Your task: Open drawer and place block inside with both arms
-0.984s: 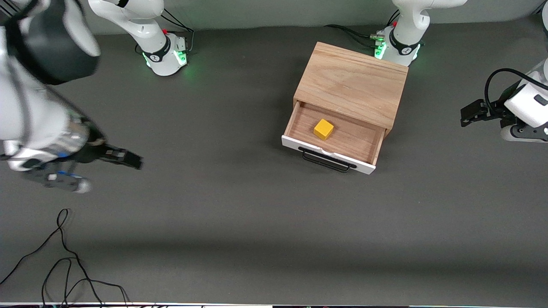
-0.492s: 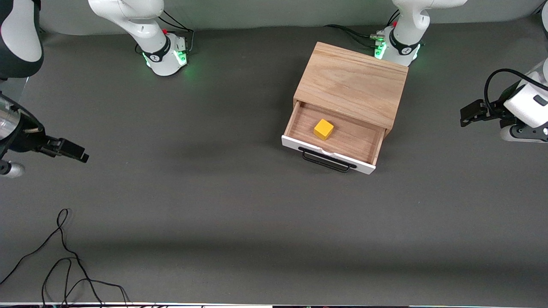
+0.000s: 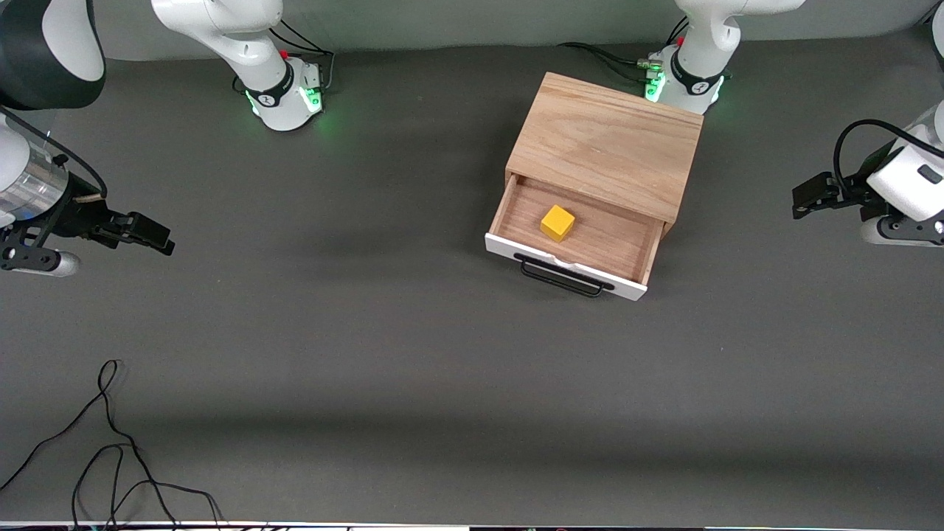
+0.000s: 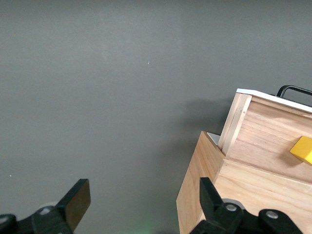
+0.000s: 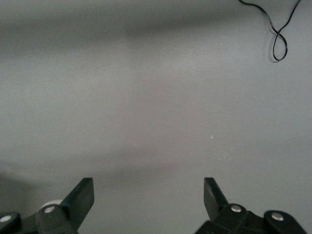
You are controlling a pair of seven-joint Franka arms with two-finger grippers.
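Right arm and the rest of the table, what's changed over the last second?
The right gripper pulled back toward the right arm's end of the table and kept about the same height, open and empty. The left gripper, the open drawer and the block inside it stayed put.

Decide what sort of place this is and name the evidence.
Probably a robotics lab bench: two fixed arms with the left gripper and right gripper, a dark mat, and a practice drawer holding a yellow block.

Front view: high, facing both arm bases, whole surface [image 3: 383, 354] in frame. Left wrist view: looks down close past the drawer [image 4: 273, 141], shared with front view [image 3: 568, 254]. Right wrist view: bare surface, black cable [image 5: 278, 34]
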